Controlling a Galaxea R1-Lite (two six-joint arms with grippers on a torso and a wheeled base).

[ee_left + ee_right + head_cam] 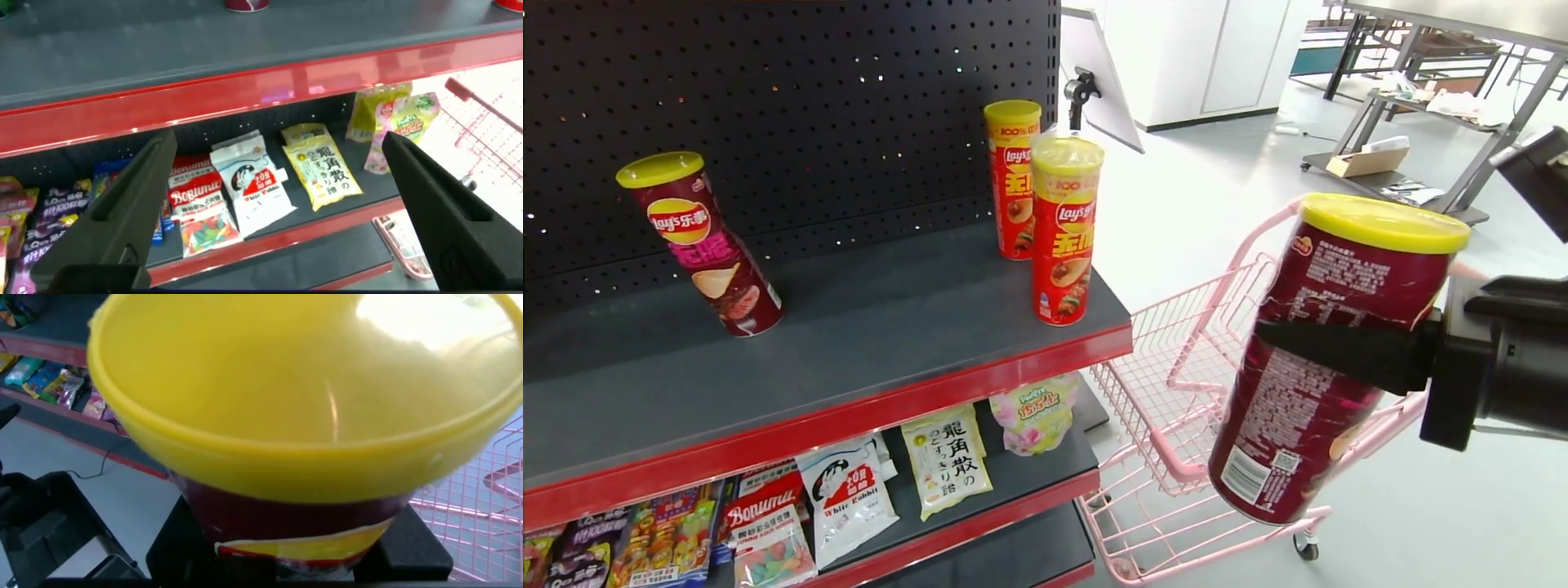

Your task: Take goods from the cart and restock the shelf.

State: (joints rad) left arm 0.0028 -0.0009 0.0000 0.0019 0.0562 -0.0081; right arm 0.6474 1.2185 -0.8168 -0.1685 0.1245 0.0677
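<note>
Dark red chip can with yellow plastic lid [1339,269], at four o'clock above the pink wire cart [1160,343], is clamped mid-body by right gripper [1327,353], probably for shelving; left gripper [278,208] stands open.

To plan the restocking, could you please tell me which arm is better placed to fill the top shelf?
Right: the right tool grips a dark red cylindrical chip can with yellow lid beside the grey top shelf; the left tool is open, facing snack bags.
</note>
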